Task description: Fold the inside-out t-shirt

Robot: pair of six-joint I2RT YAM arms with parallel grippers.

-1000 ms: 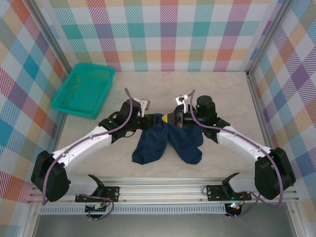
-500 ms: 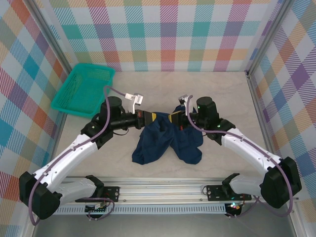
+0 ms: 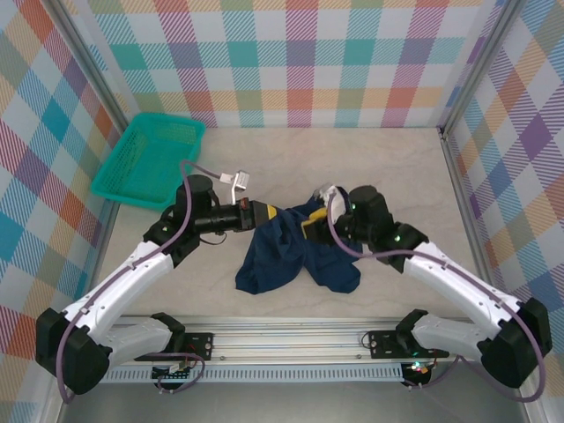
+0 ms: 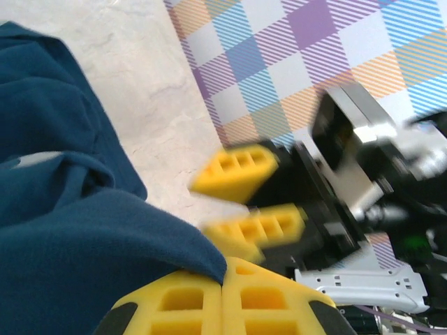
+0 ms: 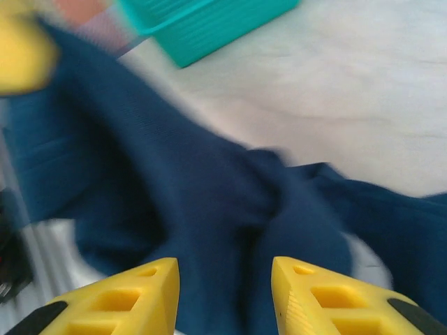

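The inside-out t-shirt (image 3: 295, 257) lies crumpled mid-table. The left gripper (image 3: 271, 214) is clenched on the shirt's far edge. The right gripper (image 5: 223, 271) hangs released, fingers apart, over the cloth. Bare table (image 3: 397, 167) spreads far and right, and the teal basket (image 3: 150, 163) sits far left.

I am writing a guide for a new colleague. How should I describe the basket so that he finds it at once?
Look at the pale table between the chequered walls, then go to its far left corner. The basket lies there, apart from the t-shirt in the middle. It alone is teal, a shallow mesh tray.
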